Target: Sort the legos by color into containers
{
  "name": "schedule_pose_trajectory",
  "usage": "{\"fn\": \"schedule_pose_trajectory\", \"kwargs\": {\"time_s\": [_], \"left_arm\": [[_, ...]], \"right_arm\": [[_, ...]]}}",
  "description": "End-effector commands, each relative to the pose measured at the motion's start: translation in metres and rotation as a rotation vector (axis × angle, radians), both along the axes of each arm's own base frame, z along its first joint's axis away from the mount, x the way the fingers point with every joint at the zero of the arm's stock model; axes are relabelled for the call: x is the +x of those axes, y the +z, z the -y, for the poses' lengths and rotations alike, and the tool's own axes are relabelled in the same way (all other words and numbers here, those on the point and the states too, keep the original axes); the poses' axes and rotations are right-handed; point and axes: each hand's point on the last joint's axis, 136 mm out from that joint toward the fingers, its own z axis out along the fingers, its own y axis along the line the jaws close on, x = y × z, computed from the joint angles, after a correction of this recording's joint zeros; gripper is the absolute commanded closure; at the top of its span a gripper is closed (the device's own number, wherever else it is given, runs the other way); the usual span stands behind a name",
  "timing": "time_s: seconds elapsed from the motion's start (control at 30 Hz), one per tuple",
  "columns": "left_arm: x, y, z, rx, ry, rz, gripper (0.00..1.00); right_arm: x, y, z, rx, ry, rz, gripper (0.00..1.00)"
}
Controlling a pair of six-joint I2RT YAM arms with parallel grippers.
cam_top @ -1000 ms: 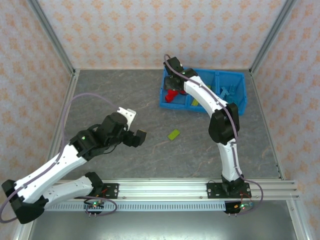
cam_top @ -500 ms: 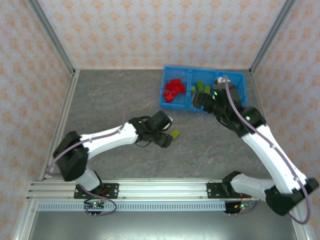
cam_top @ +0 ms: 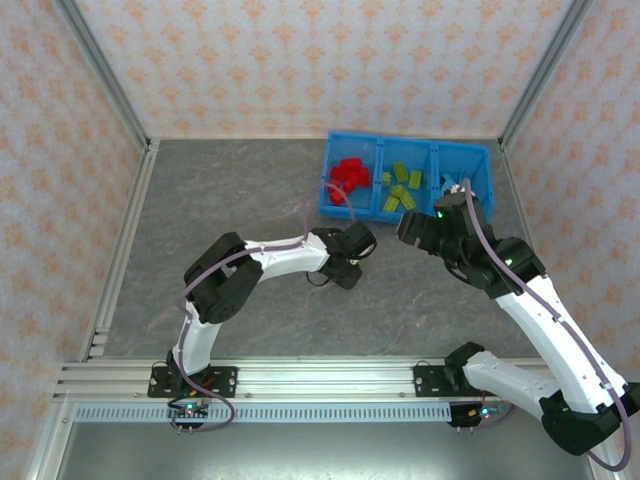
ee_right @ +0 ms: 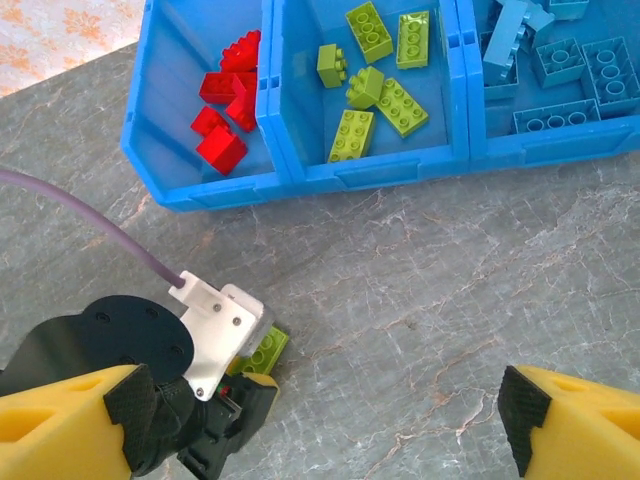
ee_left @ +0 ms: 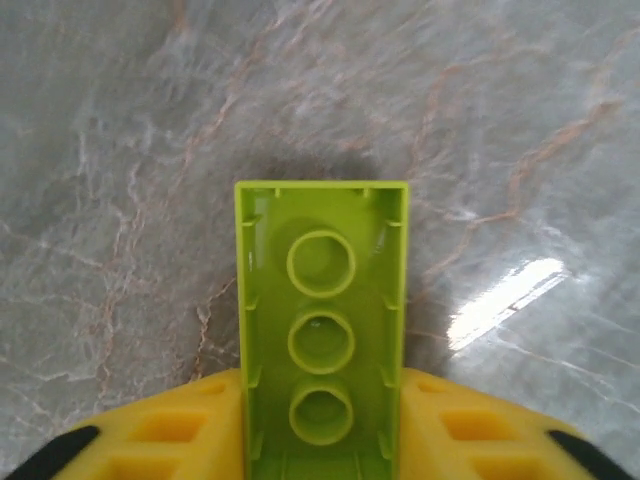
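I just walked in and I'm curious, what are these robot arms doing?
They are sorting Lego bricks by colour. The left pincer grips a yellow-green brick. The right pincer hangs open in front of the blue bin, whose three compartments hold red bricks, green bricks and light blue bricks.

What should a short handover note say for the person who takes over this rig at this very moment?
Left gripper: shut on a yellow-green brick, down at the table, in front of the bin.
Right gripper: open, empty, above the table near the bin.
Done: red bricks in one end compartment, yellow-green bricks in the middle, light blue bricks in the other end.
Left: carry the held brick to the middle compartment and release it.
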Motion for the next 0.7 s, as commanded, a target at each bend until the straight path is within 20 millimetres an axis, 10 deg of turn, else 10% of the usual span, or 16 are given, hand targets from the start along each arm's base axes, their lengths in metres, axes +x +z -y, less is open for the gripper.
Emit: {"fn": "schedule_pose_trajectory", "kwargs": {"time_s": [0.0,0.13,0.3,0.4,0.67], "left_arm": [[-0.003,-0.006,0.000,0.019,-0.004,-0.006,0.75],[-0.005,0.014,0.005,-0.046,-0.008,0.012,0.77],[0.008,0.097,0.031,-0.234,-0.029,0.128,0.77],[0.038,0.138,0.047,-0.264,-0.026,0.262,0.77],[0.146,0.159,0.084,-0.250,-0.011,0.441,0.78]], "right_arm": [[-0.004,-0.007,0.004,-0.009,-0.016,-0.026,0.09],[-0.005,-0.009,0.000,0.004,-0.006,-0.039,0.09],[-0.005,-0.005,-0.002,0.041,-0.008,-0.020,0.09],[-0.005,-0.006,-0.002,0.053,-0.015,-0.012,0.08],[-0.008,-0.008,-0.001,0.072,-0.022,-0.010,0.08]]}}
